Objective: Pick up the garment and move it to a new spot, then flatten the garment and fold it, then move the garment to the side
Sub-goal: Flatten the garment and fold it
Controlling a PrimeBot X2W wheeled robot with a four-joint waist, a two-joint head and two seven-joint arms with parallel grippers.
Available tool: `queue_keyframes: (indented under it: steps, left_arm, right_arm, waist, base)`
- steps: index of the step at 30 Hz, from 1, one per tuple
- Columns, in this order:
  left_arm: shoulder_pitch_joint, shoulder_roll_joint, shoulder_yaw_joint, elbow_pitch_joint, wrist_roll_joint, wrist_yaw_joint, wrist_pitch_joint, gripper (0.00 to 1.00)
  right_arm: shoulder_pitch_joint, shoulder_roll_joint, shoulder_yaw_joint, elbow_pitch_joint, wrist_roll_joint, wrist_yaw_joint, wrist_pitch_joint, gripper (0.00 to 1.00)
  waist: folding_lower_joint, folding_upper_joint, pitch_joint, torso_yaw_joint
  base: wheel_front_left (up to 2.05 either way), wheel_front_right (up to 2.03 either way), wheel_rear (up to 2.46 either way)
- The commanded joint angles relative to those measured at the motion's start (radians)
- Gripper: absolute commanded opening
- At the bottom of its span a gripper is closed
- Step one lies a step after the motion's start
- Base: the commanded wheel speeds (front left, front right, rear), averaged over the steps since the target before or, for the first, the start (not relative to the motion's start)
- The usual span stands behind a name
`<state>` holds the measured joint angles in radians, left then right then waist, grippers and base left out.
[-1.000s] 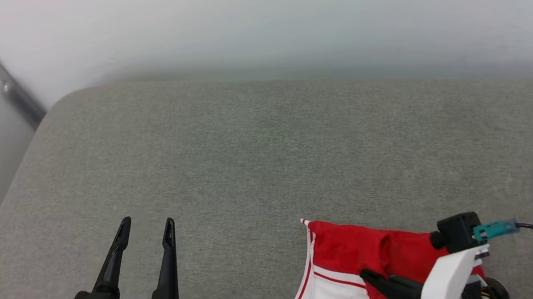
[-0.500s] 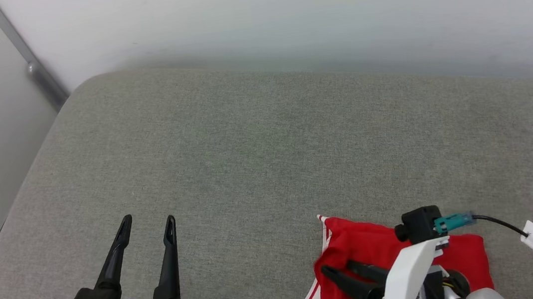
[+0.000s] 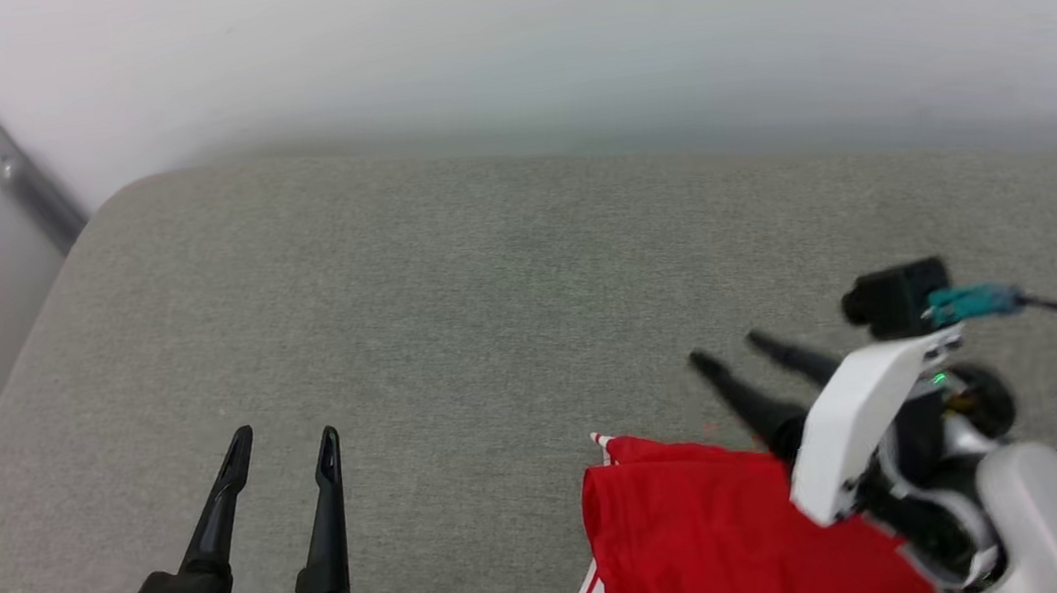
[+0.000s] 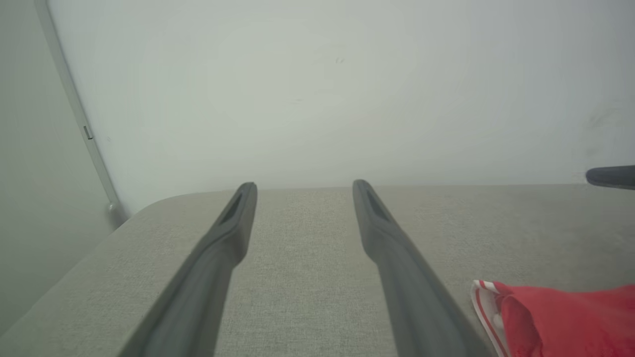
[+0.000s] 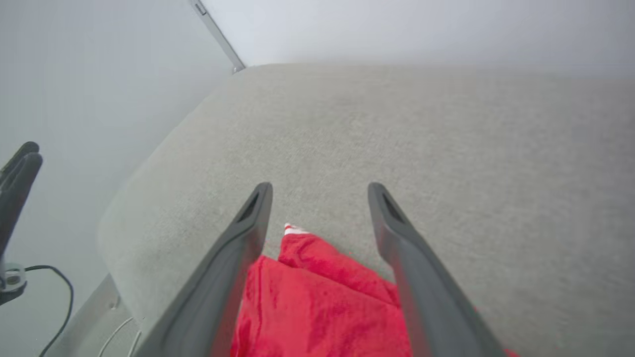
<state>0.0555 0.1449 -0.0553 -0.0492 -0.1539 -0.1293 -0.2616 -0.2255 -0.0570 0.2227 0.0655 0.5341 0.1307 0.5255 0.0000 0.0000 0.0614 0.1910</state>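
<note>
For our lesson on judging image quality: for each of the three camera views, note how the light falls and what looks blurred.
Head view: soft, even light on the grey fabric cushion, no glare; right gripper slightly smeared. Left wrist view: left gripper soft near the lens. Right wrist view: red jersey garment blurred, its red bleeding onto the finger edges.

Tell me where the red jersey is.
In the head view the garment lies on the grey cushion at the lower right, its far edge by the open right gripper, right of the left gripper.
</note>
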Motion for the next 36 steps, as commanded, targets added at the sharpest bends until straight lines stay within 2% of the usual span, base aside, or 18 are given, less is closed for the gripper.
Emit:
queue_keyframes:
  steps: [1,6,9,13,15,16,20,24,30,36]
  left_arm:
    - [-0.005,0.001,0.003,-0.004,-0.001,-0.001,-0.005,1.00]
    - [-0.017,-0.003,0.004,-0.008,-0.003,-0.001,-0.005,1.00]
    - [-0.017,-0.007,0.003,-0.011,-0.002,-0.001,-0.005,1.00]
    - [-0.019,-0.013,-0.004,-0.015,0.000,-0.001,-0.005,1.00]
    - [-0.018,-0.014,-0.006,-0.017,0.000,-0.001,-0.005,1.00]
    - [-0.018,-0.014,-0.006,-0.017,0.000,-0.001,-0.005,1.00]
    - [-0.020,-0.017,-0.013,-0.020,-0.001,-0.001,-0.005,1.00]
    - [-0.006,-0.026,-0.009,-0.032,-0.016,-0.001,-0.005,1.00]
    - [0.022,-0.031,-0.015,-0.050,-0.012,-0.001,-0.005,1.00]
    - [0.025,-0.032,-0.024,-0.054,-0.003,-0.001,-0.005,1.00]
  right_arm:
    - [-0.034,-0.043,-0.028,-0.023,-0.064,0.000,-0.028,1.00]
    - [-0.067,-0.175,-0.088,-0.065,-0.194,0.000,-0.158,1.00]
    - [-0.035,-0.224,-0.162,-0.081,-0.231,0.000,-0.248,1.00]
    - [0.051,-0.257,-0.271,-0.120,-0.274,0.000,-0.393,1.00]
    - [0.106,-0.233,-0.330,-0.141,-0.272,0.000,-0.463,1.00]
    - [0.106,-0.233,-0.330,-0.141,-0.272,0.000,-0.463,1.00]
    - [0.210,-0.192,-0.403,-0.203,-0.282,0.000,-0.582,1.00]
    - [0.282,-0.153,-0.386,-0.261,-0.310,0.000,-0.667,1.00]
    - [0.327,-0.059,-0.383,-0.255,-0.334,0.000,-0.731,1.00]
    - [0.340,-0.036,-0.380,-0.253,-0.340,0.000,-0.730,1.00]
  waist:
    - [0.0000,0.0000,0.000,-0.021]
    - [0.0000,0.0000,0.007,-0.050]
    - [0.0000,0.0000,0.010,-0.064]
    - [0.0000,0.0000,0.015,-0.074]
    - [0.0000,0.0000,0.018,-0.079]
    - [0.0000,0.0000,0.018,-0.079]
    - [0.0000,0.0000,0.024,-0.084]
    - [0.0000,0.0000,0.023,-0.097]
    - [0.0000,0.0000,0.014,-0.098]
    - [0.0000,0.0000,0.012,-0.094]
  base:
    - [0.00,0.00,0.00]
    - [0.00,0.00,0.00]
    - [0.00,0.00,0.00]
    - [0.00,0.00,0.00]
    - [0.00,0.00,0.00]
    - [0.00,0.00,0.00]
    - [0.00,0.00,0.00]
    - [0.00,0.00,0.00]
    - [0.00,0.00,0.00]
    - [0.00,0.00,0.00]
